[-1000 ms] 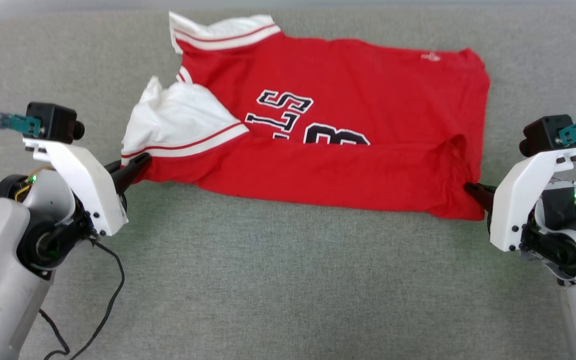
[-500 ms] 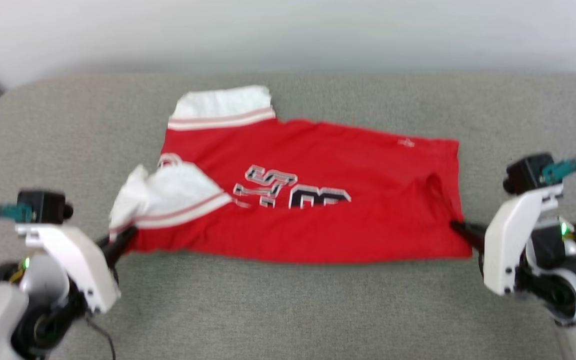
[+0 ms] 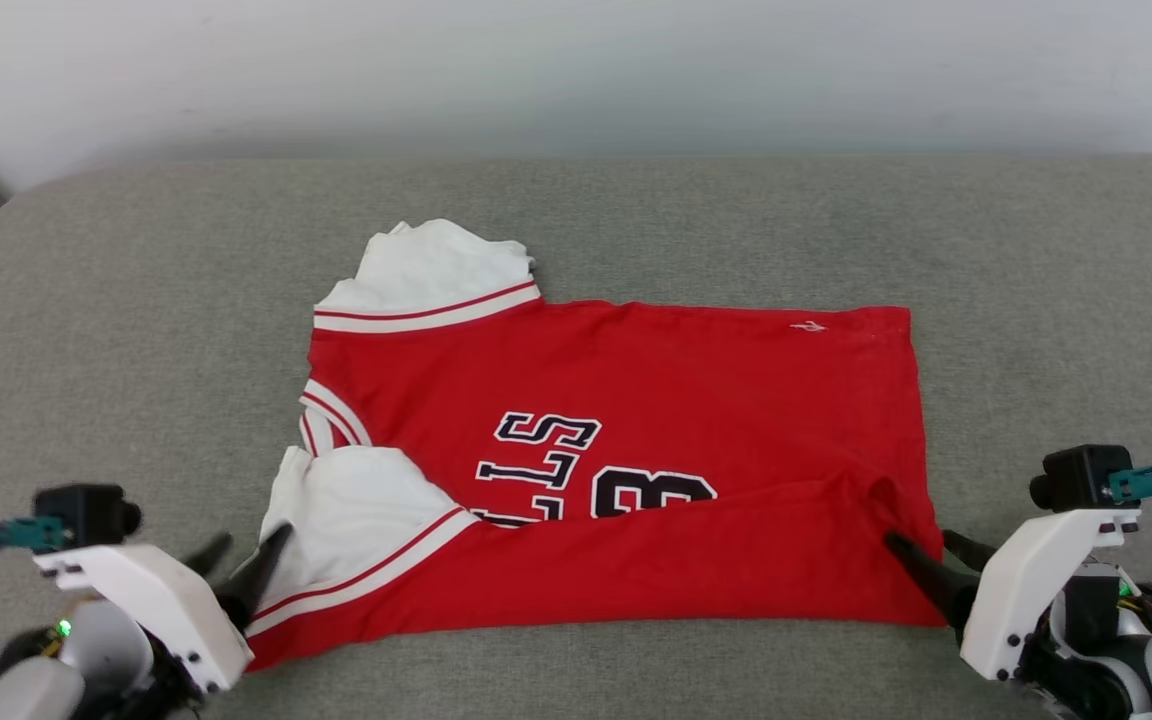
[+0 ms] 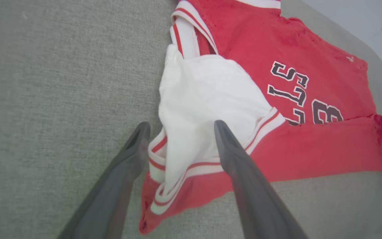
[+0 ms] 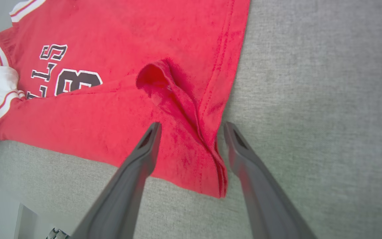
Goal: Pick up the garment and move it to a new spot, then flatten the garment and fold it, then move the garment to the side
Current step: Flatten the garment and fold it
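The garment (image 3: 656, 400), a red T-shirt with white sleeves and dark lettering, lies spread on the grey cushion (image 3: 136, 330), its near edge folded up over the lower part of the print. My left gripper (image 3: 246, 550) stands open at the shirt's near left corner, its fingers (image 4: 234, 156) straddling the white sleeve (image 4: 204, 99). My right gripper (image 3: 921, 548) is open at the near right corner, fingers (image 5: 144, 149) either side of the puckered hem (image 5: 207, 132). Neither holds the cloth.
The grey cushion runs to a pale wall (image 3: 576, 70) at the back, with its rounded corner at the far left. Bare cushion lies in front of the shirt and on both sides. Each wrist carries a small black camera (image 3: 1076, 478) with a cable.
Both grippers have opened and let go of the shirt's near corners. The head camera has tilted up, so the wall now shows. The shirt lies flatter.
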Available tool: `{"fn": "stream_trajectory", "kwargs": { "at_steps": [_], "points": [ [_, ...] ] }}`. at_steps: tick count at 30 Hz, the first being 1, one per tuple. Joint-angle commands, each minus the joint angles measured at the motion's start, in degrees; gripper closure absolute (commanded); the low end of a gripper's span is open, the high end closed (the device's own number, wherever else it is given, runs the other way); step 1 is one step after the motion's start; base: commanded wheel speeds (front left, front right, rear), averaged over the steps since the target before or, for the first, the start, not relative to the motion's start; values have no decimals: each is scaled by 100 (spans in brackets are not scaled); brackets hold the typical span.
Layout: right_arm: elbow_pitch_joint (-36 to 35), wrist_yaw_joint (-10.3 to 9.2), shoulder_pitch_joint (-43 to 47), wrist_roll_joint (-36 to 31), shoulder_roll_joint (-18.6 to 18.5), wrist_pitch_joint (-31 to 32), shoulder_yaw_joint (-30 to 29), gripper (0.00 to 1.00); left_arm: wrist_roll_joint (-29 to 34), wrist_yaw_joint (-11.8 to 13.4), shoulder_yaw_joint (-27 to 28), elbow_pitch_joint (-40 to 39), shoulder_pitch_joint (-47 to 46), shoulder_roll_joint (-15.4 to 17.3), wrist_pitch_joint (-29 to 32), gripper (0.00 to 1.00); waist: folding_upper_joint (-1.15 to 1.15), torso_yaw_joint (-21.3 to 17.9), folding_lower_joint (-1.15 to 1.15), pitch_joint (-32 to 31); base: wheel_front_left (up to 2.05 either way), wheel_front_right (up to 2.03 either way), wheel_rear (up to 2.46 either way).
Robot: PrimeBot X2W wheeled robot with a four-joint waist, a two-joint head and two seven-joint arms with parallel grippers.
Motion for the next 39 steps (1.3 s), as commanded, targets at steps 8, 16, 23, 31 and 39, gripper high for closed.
{"fn": "stream_trajectory", "kwargs": {
  "at_steps": [8, 16, 23, 31, 39],
  "points": [
    [-467, -2, -293, -753, 38, -1931, 87, 0, 562, 450, 419, 52, -727, 36, -812, 0, 0, -356, 0, 235, 0, 0, 0],
    [-816, -2, -975, -1352, 297, -2976, -12, 0, 955, 566, 493, 33, -1822, 192, -788, 0, 0, -591, 0, 1166, 0, 0, 0],
    [-1308, -2, -1539, -1767, 478, -3403, 12, 0, 803, 91, 532, 427, -3080, 483, -111, 0, 0, -850, 0, 2020, 0, 0, 0],
    [-1734, -2, -1719, -2063, 640, -3357, 52, 0, 376, -501, 315, 1020, -4101, 1101, 1652, 0, 0, -1248, 0, 2532, 0, 0, 0],
    [-1864, -2, -1550, -1955, 815, -3360, 85, 0, -1, -493, 169, 1284, -4451, 1563, 3128, 0, 0, -1549, 0, 2867, 0, 0, 0]
  ]
}}
